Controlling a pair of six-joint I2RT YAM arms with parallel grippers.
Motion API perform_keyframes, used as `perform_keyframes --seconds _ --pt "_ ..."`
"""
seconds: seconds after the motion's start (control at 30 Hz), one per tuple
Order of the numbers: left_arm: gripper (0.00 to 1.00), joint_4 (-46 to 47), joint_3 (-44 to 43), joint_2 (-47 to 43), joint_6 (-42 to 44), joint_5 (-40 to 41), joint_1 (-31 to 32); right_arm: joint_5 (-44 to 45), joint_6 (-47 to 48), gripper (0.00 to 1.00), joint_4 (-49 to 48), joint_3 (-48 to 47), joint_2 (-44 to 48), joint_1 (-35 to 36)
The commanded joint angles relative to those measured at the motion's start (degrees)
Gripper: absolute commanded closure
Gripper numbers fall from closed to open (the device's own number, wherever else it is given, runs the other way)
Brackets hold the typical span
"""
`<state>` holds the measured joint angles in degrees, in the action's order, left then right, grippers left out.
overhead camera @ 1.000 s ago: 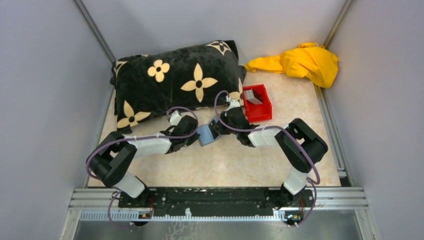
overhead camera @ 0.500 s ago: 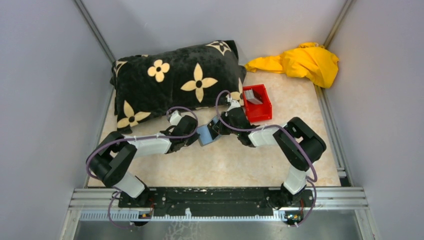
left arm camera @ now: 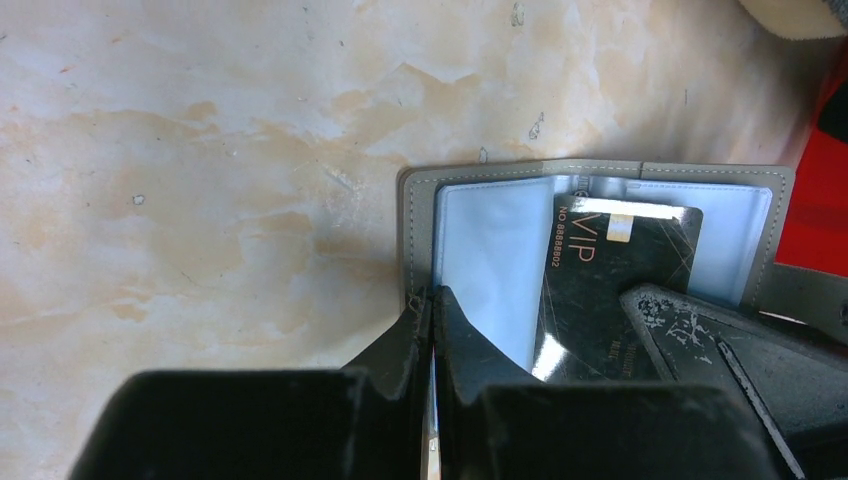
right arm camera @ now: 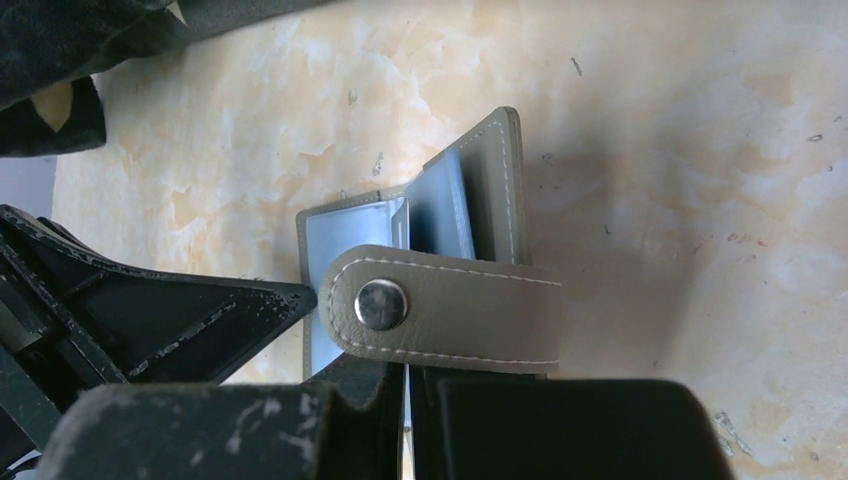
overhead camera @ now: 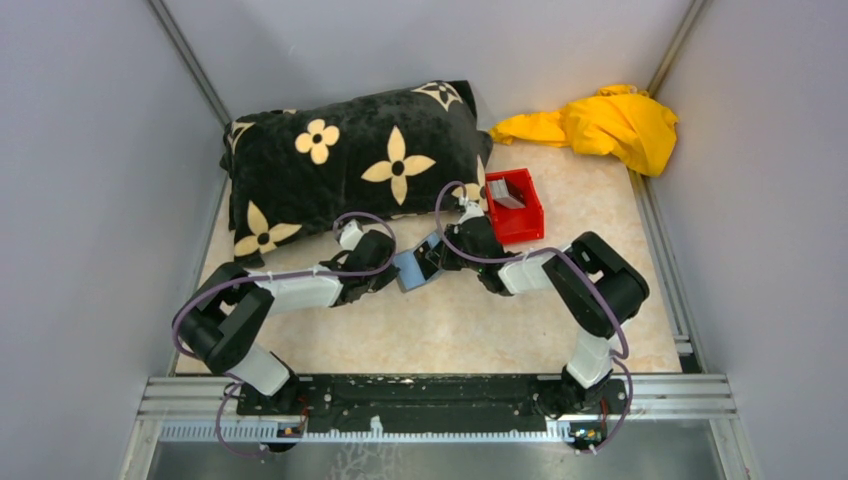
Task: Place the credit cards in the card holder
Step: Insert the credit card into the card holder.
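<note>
**Card holder** (left arm camera: 600, 172): grey, opened out near the middle of the table (overhead camera: 450, 330), just before the near edge of the pillow (overhead camera: 350, 160). Its clear sleeves are exposed, and one cover is tilted up off the surface in the right wrist view. The snap strap (right arm camera: 450, 310) is folded across the front.

**Left gripper** (left arm camera: 432, 300): fingers are pressed together, and the holder's left edge is pinched and steadied.

**Right gripper** (right arm camera: 408, 378): jaws are fully closed, apparently on the near edge of the black card (left arm camera: 600, 290). The contact itself is hidden behind the strap.

**Black card**: marked VIP and lodged partway into a sleeve, with its far end close under the holder's far rim.

**Remaining credit cards** (overhead camera: 507, 197): a few grey pieces are seen in the red bin (overhead camera: 522, 228), toward the far right of the table beside the pillow's right end.

**Yellow cloth** (overhead camera: 600, 125): bunched in the far right corner and not involved.

**Change noted:** over the last second only the right arm's elbow is seen to have drifted slightly inward. The holder and both grips are unchanged (a slow push, not a regrasp). The insertion is therefore judged to be under way but not finished. The card is still to be seated and released before the cards in the bin are fetched.
</note>
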<state>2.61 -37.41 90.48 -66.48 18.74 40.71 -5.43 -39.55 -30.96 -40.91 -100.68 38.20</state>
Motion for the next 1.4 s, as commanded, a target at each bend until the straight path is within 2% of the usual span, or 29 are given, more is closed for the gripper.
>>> perform_keyframes --seconds 0.0,0.9,1.37 --pt "0.93 -13.61 3.85 7.37 3.40 -2.00 -0.70 -1.41 -0.24 1.00 -0.53 0.66 -2.55 -0.90" --pt "0.96 -15.10 3.23 9.06 5.51 -3.36 -1.32 -2.37 -0.92 1.00 0.11 3.93 -4.77 -1.64" --pt "0.97 -14.83 3.31 9.93 5.91 -3.36 -1.33 -1.78 -2.76 1.00 -1.78 6.08 -5.99 1.20"
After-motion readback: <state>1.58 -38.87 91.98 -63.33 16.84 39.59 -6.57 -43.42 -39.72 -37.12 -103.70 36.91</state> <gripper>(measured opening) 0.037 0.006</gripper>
